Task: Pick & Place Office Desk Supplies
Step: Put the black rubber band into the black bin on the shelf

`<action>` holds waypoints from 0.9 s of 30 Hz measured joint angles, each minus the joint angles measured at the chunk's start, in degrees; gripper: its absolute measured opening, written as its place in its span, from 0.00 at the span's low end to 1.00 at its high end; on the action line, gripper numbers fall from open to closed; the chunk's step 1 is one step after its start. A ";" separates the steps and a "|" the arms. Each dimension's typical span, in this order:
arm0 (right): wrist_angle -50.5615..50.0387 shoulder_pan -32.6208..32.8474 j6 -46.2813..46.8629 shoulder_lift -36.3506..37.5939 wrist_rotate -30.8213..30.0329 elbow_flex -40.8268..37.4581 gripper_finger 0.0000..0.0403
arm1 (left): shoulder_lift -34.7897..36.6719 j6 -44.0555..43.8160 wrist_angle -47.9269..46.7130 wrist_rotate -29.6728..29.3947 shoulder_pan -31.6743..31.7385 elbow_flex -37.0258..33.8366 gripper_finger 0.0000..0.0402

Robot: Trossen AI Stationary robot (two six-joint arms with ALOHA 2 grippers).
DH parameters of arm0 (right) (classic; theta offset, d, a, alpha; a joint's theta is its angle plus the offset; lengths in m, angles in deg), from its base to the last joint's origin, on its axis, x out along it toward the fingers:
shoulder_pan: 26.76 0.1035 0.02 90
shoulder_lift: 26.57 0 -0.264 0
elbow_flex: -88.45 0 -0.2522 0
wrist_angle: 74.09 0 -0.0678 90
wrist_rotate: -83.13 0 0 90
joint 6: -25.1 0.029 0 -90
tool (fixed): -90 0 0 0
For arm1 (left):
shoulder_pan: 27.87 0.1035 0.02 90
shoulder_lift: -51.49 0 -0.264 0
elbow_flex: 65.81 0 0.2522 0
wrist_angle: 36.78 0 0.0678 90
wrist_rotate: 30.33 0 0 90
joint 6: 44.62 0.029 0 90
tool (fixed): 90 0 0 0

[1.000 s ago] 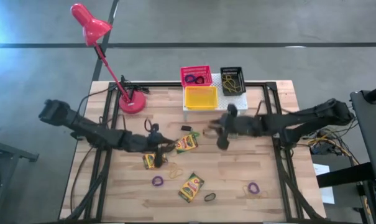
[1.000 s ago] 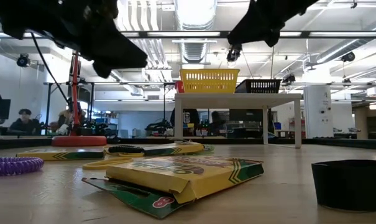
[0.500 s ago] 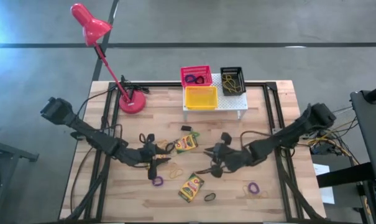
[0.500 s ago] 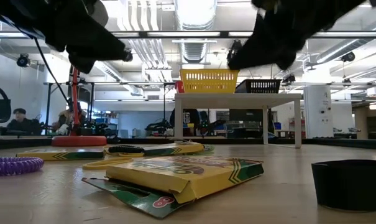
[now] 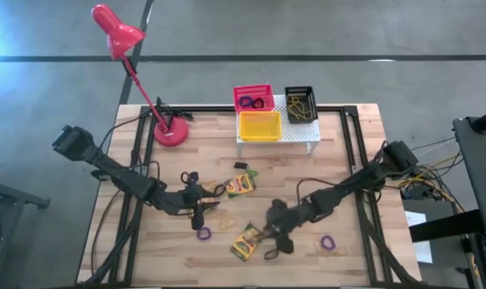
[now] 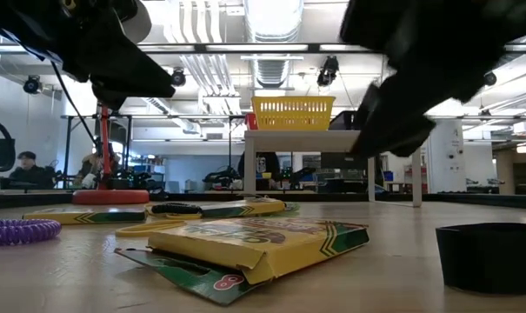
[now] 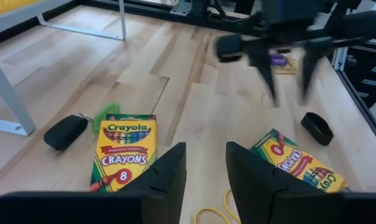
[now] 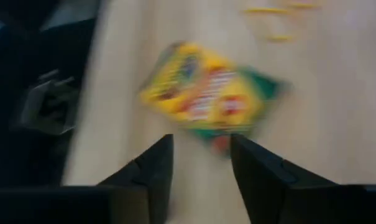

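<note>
High view: the right gripper point(image 5: 276, 238) is being brought down from the middle of the counter point(image 5: 347, 172) toward its near edge, and is now hanging over the crayon box point(image 5: 247, 242) lying there; a second ago it was up by the white shelf point(image 5: 303, 128). In the right wrist view its jaws are standing apart with nothing between them and that box point(image 8: 206, 93) is lying just ahead, so a pick of the black band beside it is judged to be in preparation, not yet made. The left gripper point(image 5: 199, 210) is being held left of centre, close to the second crayon box point(image 5: 241, 184); its jaws are parted and empty in the left wrist view. No supply is being carried. The yellow basket point(image 5: 259, 125), pink-red basket point(image 5: 253, 99) and black basket point(image 5: 300, 103) are sitting at the far edge on the shelf. The right wrist view is being smeared by motion, so contact with the box cannot be judged. A third box is being largely covered by the left arm.
</note>
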 joint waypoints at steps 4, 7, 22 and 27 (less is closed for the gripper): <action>3.00 4.29 -6.29 -1.01 0.88 0.05 0.45 | 0.00 0.00 0.13 -1.24 0.08 0.00 0.30; 3.29 6.42 -8.33 -2.41 0.25 0.02 0.46 | 0.00 -0.08 0.35 -1.33 0.08 0.00 0.30; 4.00 10.20 -8.54 -9.97 -6.80 0.02 0.25 | 0.00 -3.30 0.59 -1.40 0.10 0.00 0.30; 2.48 9.78 -7.34 -7.29 -8.98 0.00 0.05 | -0.02 -3.28 0.59 -1.40 0.10 0.00 0.30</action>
